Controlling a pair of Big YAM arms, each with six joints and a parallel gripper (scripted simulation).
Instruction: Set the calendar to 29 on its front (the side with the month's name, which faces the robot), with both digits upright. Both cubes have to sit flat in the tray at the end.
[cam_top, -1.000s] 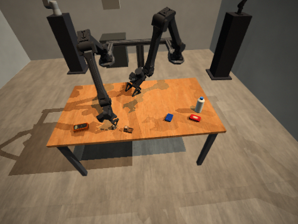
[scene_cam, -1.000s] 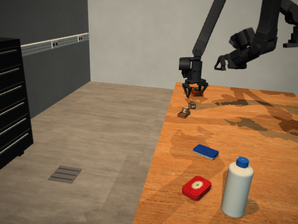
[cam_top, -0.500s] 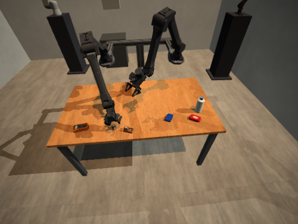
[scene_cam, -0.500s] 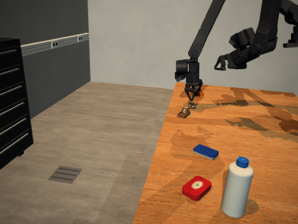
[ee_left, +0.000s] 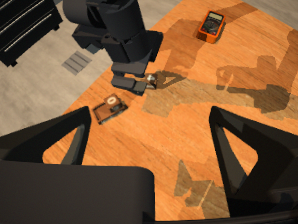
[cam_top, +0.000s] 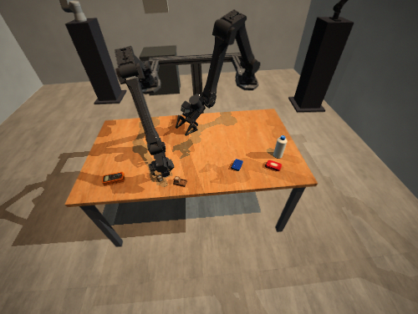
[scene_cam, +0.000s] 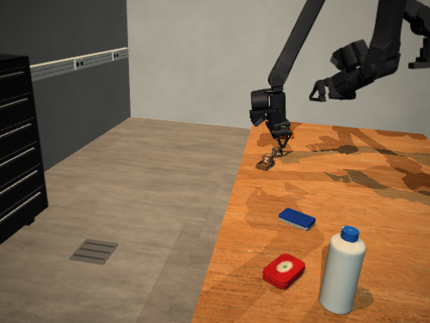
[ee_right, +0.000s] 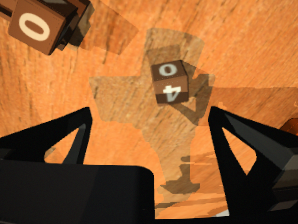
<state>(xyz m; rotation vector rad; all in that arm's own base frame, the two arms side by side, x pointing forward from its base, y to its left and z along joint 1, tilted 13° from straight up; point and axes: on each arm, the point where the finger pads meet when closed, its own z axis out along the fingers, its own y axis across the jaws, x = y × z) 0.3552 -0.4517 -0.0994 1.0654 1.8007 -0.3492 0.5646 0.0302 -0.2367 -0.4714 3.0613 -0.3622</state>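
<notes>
Right gripper (cam_top: 161, 174) (scene_cam: 282, 146) (ee_left: 143, 86) (ee_right: 151, 113) points down, jaws wide, over the loose cube (cam_top: 160, 178) (scene_cam: 277, 152) (ee_left: 151, 81) (ee_right: 170, 82), its 0 and 4 faces visible, beside the tray (cam_top: 182, 184) (scene_cam: 261, 166) (ee_left: 104, 115). Tray's long axis runs roughly along the table edge. Left gripper (cam_top: 183, 129) (scene_cam: 317, 99) (ee_left: 151, 113) hangs well apart, wide.
</notes>
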